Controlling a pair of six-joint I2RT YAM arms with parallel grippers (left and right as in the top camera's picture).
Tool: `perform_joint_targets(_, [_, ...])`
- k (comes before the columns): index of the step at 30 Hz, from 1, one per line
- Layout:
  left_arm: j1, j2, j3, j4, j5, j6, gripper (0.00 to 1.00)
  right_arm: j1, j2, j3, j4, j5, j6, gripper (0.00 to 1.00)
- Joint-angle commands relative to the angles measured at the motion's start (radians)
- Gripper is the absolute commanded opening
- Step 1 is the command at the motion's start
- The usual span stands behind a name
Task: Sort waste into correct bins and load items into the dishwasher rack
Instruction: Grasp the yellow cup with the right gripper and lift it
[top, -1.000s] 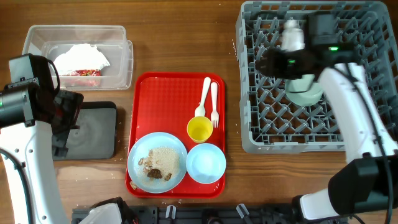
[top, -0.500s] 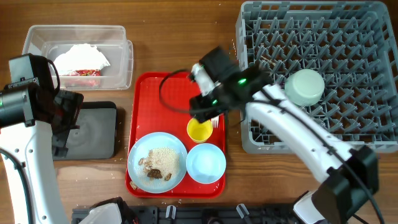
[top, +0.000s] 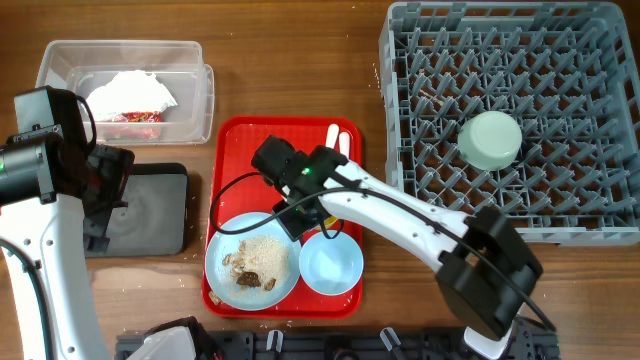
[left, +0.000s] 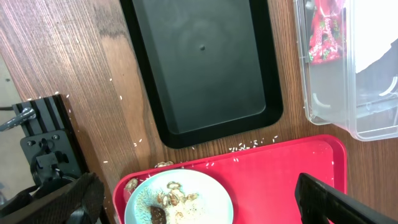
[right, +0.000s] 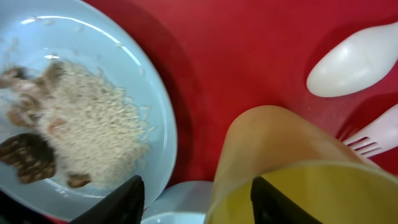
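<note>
My right gripper is low over the red tray, open, with its fingers either side of the wall of the small yellow cup. The arm hides the cup in the overhead view. Beside it lie the pale blue plate with rice scraps, the pale blue bowl, the white spoon and fork. The mint-green bowl sits upside down in the grey rack. My left gripper is open and empty above the black tray.
The clear tub at the back left holds a white napkin and red wrappers. Rice grains are scattered on the wood between the black tray and the red tray. The rack stands right of the red tray.
My right arm left the mint-green bowl in the rack, swung left over the red tray and came down at the yellow cup. The left arm has not moved.
</note>
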Motion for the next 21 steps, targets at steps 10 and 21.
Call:
perform_joint_targets(10, [0.004, -0.006, -0.004, -0.002, -0.016, -0.017, 1.0, 0.004, 0.043, 0.029, 0.0, 0.051, 0.015, 0.35])
perform_joint_targets(21, [0.004, -0.006, -0.004, -0.002, -0.016, -0.017, 1.0, 0.004, 0.043, 0.049, -0.01, 0.051, 0.016, 0.09])
